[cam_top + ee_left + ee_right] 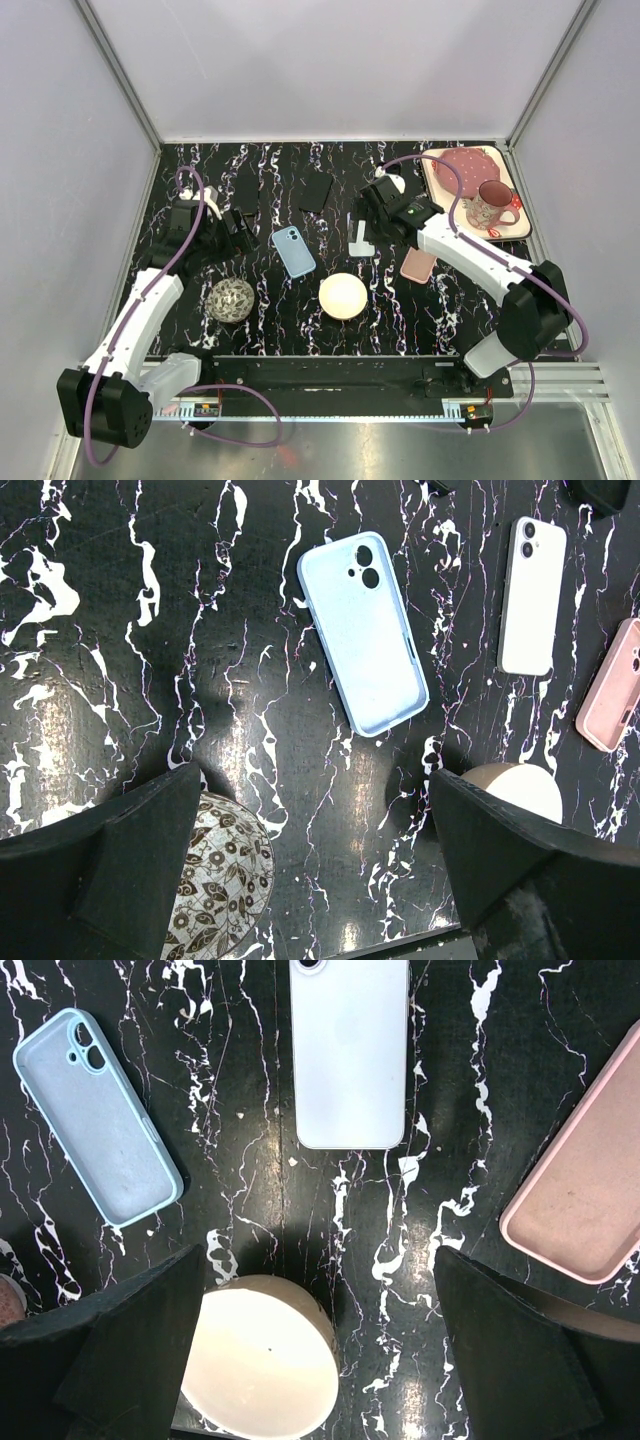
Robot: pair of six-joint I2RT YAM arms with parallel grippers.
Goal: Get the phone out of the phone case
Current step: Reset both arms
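From where I stand, the left gripper (315, 780) hangs above the black marble table (420, 320) with its 2 fingers spread wide and nothing between them. The right gripper (320, 1255) is spread just as wide and also empty. The white phone (360, 237) lies bare, back up, near the middle. The light blue phone case (293, 251) lies hollow side up just left of it and a pink case (418, 264) lies to its right, neither touching it. A cream bowl (343, 296) sits nearer.
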